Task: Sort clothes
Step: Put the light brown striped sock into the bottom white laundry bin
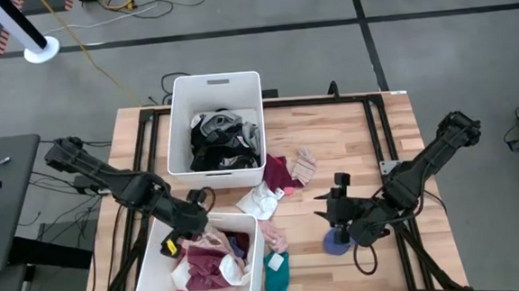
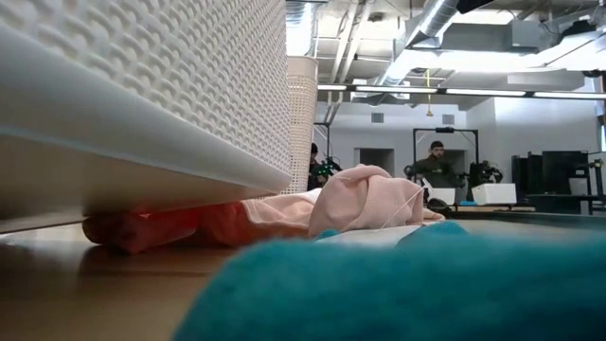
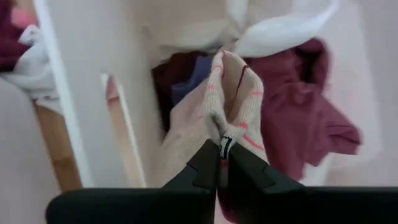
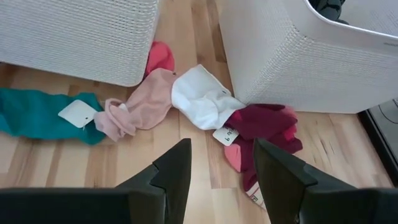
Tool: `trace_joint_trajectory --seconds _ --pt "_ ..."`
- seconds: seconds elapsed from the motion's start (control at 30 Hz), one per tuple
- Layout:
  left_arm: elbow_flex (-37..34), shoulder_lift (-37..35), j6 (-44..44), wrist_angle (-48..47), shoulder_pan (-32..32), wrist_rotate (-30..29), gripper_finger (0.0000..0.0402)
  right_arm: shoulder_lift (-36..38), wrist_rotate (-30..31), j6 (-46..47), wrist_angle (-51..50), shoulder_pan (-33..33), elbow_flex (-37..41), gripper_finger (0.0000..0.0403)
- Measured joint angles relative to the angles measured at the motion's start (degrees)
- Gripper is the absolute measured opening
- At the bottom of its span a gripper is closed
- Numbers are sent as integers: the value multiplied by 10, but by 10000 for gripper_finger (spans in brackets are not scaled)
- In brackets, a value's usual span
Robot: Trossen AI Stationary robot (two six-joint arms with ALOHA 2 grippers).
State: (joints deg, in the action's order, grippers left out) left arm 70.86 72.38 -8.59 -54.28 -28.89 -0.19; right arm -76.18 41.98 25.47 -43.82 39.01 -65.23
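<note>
Pink garment (image 2: 365, 201) beside white bin (image 2: 142, 95) (teal cloth (image 2: 407, 284) foreground).

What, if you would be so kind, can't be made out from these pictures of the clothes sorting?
- High view: the left gripper sits over the near bin; the arm hides its fingertips there.
- High view: the blue garment is partly under the right gripper, so its kind is unclear.
- Low view: the bin wall and a blurred teal garment block most of the table.
- Left wrist view: the striped sock is pinched; its lower end is cut off.
</note>
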Motion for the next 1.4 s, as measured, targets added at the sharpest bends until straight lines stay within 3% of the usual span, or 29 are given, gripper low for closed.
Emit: trace_joint_trajectory --seconds 0.37,0.57,0.8,1.1,1.4 --pt "-11 0 -4 17 -35 -66 136 0 0 3 -20 -34 2 185" --pt "-11 0 -6 27 -56 -116 184 0 1 20 -23 -61 43 185" --pt "-10 -2 40 70 -100 -221 180 0 0 60 -4 -119 121 185" --pt "-10 -2 114 156 -165 -362 173 0 -25 17 128 -172 198 185" --pt "-11 -2 163 231 -200 -377 173 0 -35 -5 258 -220 270 185"
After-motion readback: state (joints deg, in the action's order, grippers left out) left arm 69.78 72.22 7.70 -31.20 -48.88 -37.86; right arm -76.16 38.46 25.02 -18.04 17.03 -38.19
